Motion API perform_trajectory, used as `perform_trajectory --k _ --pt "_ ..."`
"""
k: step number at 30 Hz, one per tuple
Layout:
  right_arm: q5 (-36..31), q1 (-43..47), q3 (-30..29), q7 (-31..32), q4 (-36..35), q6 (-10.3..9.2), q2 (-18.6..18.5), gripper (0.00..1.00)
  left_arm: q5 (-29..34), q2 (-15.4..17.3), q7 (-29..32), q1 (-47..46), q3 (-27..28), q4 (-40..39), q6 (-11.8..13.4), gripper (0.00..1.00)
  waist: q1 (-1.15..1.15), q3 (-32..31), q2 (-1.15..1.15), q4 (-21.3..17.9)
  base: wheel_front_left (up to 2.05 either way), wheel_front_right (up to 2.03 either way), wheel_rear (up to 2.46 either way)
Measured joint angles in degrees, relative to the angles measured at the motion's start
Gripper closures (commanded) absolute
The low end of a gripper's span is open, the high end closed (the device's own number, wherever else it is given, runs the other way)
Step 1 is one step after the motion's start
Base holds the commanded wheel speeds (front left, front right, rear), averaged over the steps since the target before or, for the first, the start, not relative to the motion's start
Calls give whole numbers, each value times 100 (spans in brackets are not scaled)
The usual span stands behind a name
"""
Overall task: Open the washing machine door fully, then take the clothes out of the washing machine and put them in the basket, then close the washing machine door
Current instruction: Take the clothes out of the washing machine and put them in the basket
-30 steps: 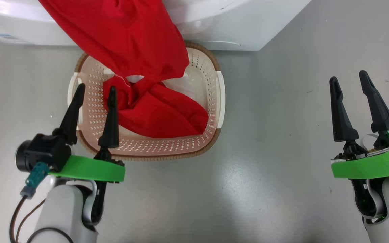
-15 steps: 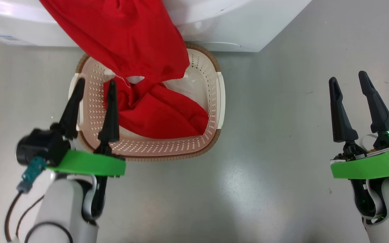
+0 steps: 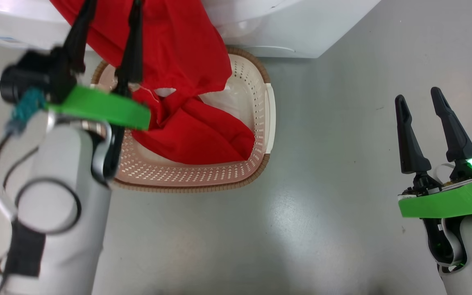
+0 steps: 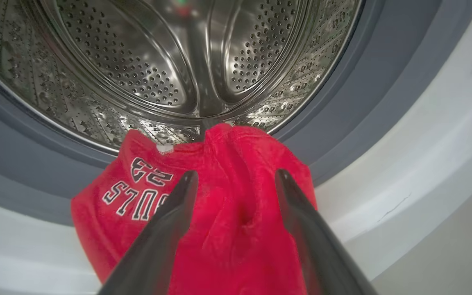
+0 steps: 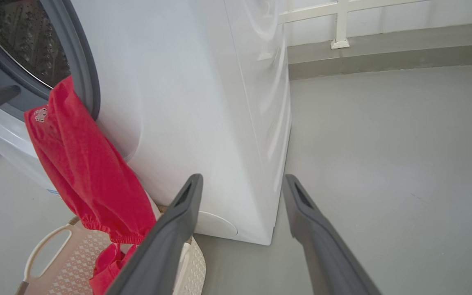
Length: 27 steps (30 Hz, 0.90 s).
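Head view: the washing machine (image 3: 285, 28) stands along the top edge on the grey floor (image 3: 301, 213). The basket (image 3: 269, 119) sits on the floor with its far rim touching the machine's front. The clothes (image 3: 187, 53), a red sheet of jersey, hang down from the machine into the basket. Their lower folds lie on the basket's bottom, reaching its right wall near the front right corner. The left gripper (image 3: 111, 12) is raised over the hanging red cloth near the basket's far left corner. Its fingers are spread and hold nothing. The right gripper (image 3: 418, 96) hovers over bare floor well to the right of the basket, its fingers also apart and empty.

Left wrist view: the left gripper (image 4: 237, 174) points at the bunched clothes (image 4: 228, 246) draped over the lower lip of the opening. The "23" lettering shows upside down at their left. The fingers are released, the cloth between and beyond them; whether they touch it, I cannot tell. Above is the steel drum (image 4: 137, 61) ringed by the grey-blue gasket (image 4: 363, 102).

Right wrist view: the right gripper (image 5: 242, 178) is spread and empty, aimed at the washing machine's (image 5: 187, 102) front corner. The clothes (image 5: 84, 172) hang from the gasket's edge into the basket (image 5: 43, 250) at the lower left.
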Motion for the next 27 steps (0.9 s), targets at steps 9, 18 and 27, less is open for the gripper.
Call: perform_trajectory --k 9,18,27 --pt "1 -4 9 0 15 0 1 0 -368 91 592 -1124 -390 870 -47 0 0 51 0 -33 0 0 0" --pt "1 -116 67 0 31 0 2 0 -1089 204 1140 -1953 -992 1790 -48 0 0 118 0 -74 0 0 0" --pt "1 -138 69 0 32 0 10 0 -1508 305 1224 -2363 -1560 2444 -48 50 0 152 0 -122 0 0 0"
